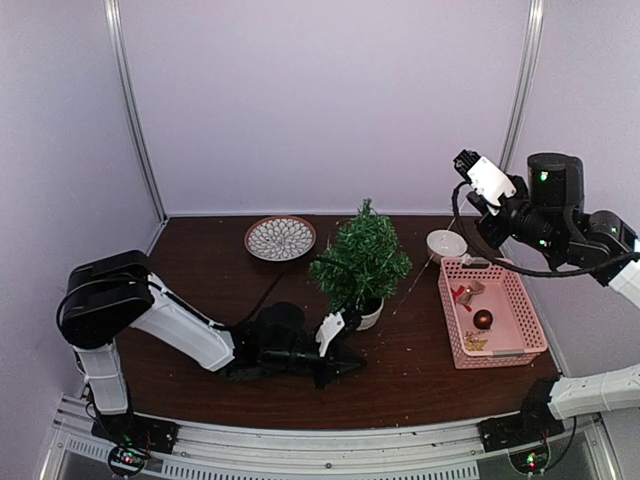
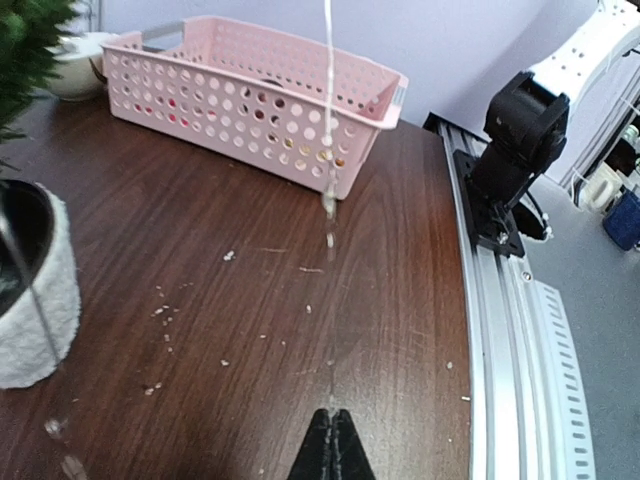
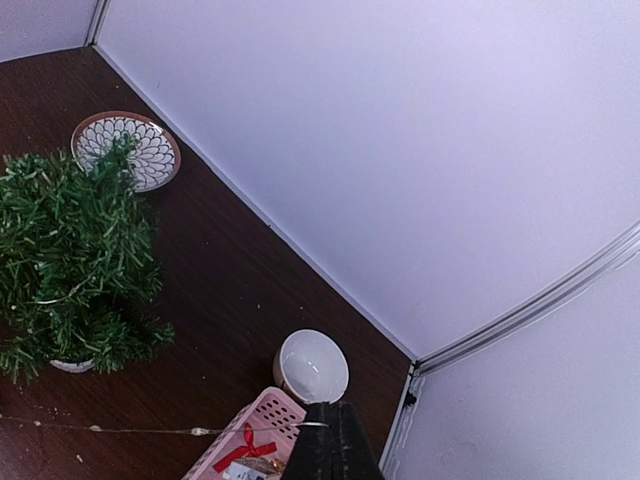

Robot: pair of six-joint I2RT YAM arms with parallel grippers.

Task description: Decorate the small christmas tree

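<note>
The small christmas tree (image 1: 362, 262), dark green in a white pot (image 1: 370, 314), stands mid-table; its pot (image 2: 35, 300) fills the left edge of the left wrist view. My left gripper (image 1: 350, 368) (image 2: 333, 412) lies low on the table just in front of the pot, shut on a thin light string (image 2: 328, 205) that rises taut away from its tips. My right gripper (image 1: 466, 165) (image 3: 334, 408) is raised high over the back right, shut on the same light string (image 3: 100, 429), which slants down across the table (image 1: 420, 275). A loop of my left arm's own cable is in front of the branches (image 3: 60, 296).
A pink basket (image 1: 526, 312) (image 2: 250, 110) at the right holds a red ball (image 1: 483, 319), a red bow (image 1: 460, 293) and gold pieces. A white bowl (image 1: 446, 243) (image 3: 312, 365) sits behind it. A patterned plate (image 1: 280, 238) (image 3: 135, 150) lies at the back.
</note>
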